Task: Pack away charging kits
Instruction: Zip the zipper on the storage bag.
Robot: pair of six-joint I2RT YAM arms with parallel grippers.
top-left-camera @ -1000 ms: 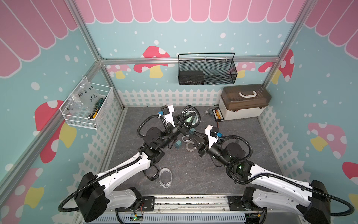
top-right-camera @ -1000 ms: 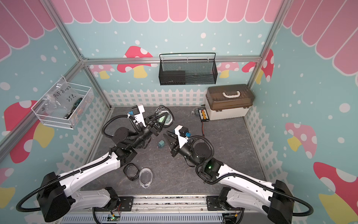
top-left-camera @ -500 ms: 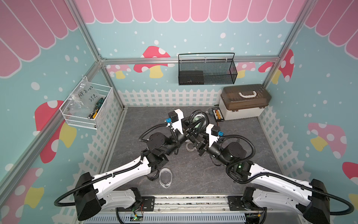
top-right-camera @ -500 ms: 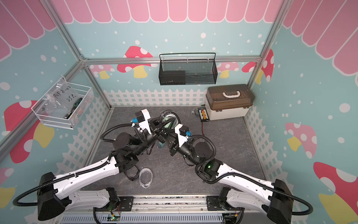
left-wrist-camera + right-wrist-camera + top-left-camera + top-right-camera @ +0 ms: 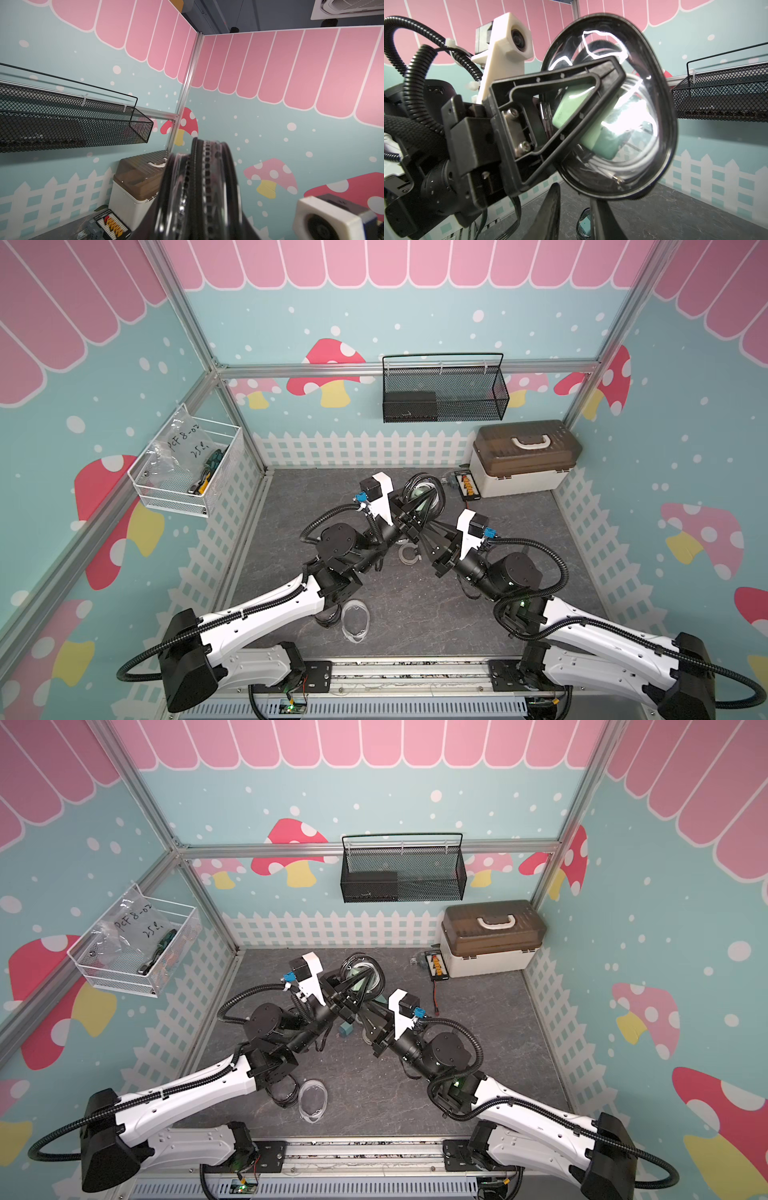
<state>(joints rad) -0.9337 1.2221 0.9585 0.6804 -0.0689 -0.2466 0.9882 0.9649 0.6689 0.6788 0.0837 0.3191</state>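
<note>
My left gripper [image 5: 415,510] is shut on a black-rimmed oval pouch [image 5: 424,493], holding it upright above the table's middle. Through its clear window the right wrist view shows a pale green charger [image 5: 571,108] and a coiled white cable [image 5: 623,166]. The left wrist view sees the pouch [image 5: 199,187] edge-on, zipper facing the camera. My right gripper [image 5: 574,199] is just under the pouch's lower rim, jaws apart with nothing between them. On the table lie a loose white cable [image 5: 409,553], a teal charger [image 5: 345,1028], a clear pouch [image 5: 356,620] and a black-rimmed pouch [image 5: 284,1092].
A beige box with a brown lid [image 5: 523,460] stands at the back right, a black board with orange connectors [image 5: 467,487] beside it. A black mesh basket [image 5: 442,393] hangs on the back wall and a white wire basket [image 5: 187,472] on the left wall.
My left gripper has carried the pouch slightly rightward. The right gripper has come up beneath it and its jaws have parted a little.
</note>
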